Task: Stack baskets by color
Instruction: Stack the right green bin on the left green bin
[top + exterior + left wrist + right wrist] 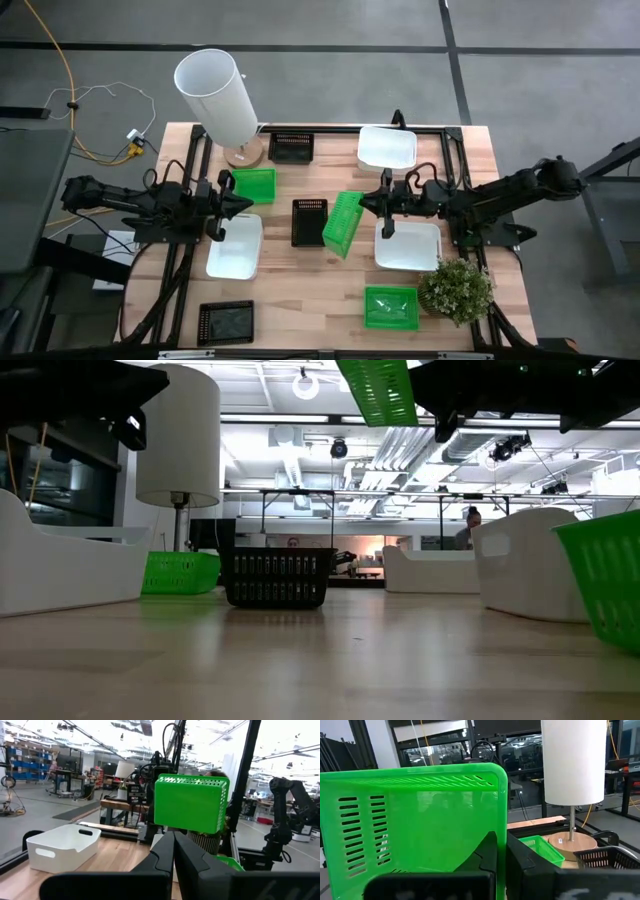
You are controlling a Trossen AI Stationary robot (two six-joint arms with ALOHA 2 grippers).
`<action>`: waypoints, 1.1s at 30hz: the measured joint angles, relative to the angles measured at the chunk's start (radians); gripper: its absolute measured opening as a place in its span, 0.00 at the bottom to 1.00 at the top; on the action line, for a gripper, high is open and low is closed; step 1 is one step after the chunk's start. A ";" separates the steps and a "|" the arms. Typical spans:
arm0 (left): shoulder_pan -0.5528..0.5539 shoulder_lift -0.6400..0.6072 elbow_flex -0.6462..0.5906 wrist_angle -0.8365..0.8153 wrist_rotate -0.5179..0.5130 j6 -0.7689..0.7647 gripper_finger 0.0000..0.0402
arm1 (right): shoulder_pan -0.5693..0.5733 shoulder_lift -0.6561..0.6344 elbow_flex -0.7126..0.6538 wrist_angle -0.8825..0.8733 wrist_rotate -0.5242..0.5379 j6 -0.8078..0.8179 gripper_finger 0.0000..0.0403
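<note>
My right gripper (366, 203) (501, 840) is shut on a bright green basket (342, 223) (380, 390) and holds it above the table's middle, turned on edge. Below and beside it a black basket (309, 221) (277, 578) stands on the wood. My left gripper (243, 205) (173, 839) is shut and empty, level above the far edge of a white basket (235, 248). A second green basket (255, 184) lies just beyond it. In the left wrist view the held basket (190, 802) shows its underside. My right gripper pinches one side wall of the green basket near its rim (502, 827), one finger (485, 856) inside the basket and the other outside. The fingers come level from the table's right. The basket is lifted clear and stands on edge, its underside turned toward the left arm.
More baskets lie around: black (291, 148) and white (387, 147) at the far edge, white (408, 246) under the right arm, green (391, 306) and black (226, 322) near the front. A tall white cylinder (218, 95) stands far left, a potted plant (456, 290) near right.
</note>
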State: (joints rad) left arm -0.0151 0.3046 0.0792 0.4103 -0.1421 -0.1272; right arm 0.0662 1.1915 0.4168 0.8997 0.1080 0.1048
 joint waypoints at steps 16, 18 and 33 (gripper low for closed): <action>0.000 -0.001 0.000 0.146 0.040 0.026 0.00 | -0.098 0.245 0.403 -0.536 0.338 0.219 0.00; 0.000 -0.002 0.000 0.172 0.059 0.027 0.00 | -0.134 0.335 0.474 -0.560 0.339 0.267 0.00; 0.000 -0.002 0.000 0.194 0.063 0.043 0.00 | -0.234 0.900 1.037 -0.658 0.111 0.562 0.00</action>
State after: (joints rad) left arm -0.0151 0.3023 0.0792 0.6041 -0.0795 -0.0844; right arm -0.1677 2.0912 1.4541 0.2416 0.2187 0.6671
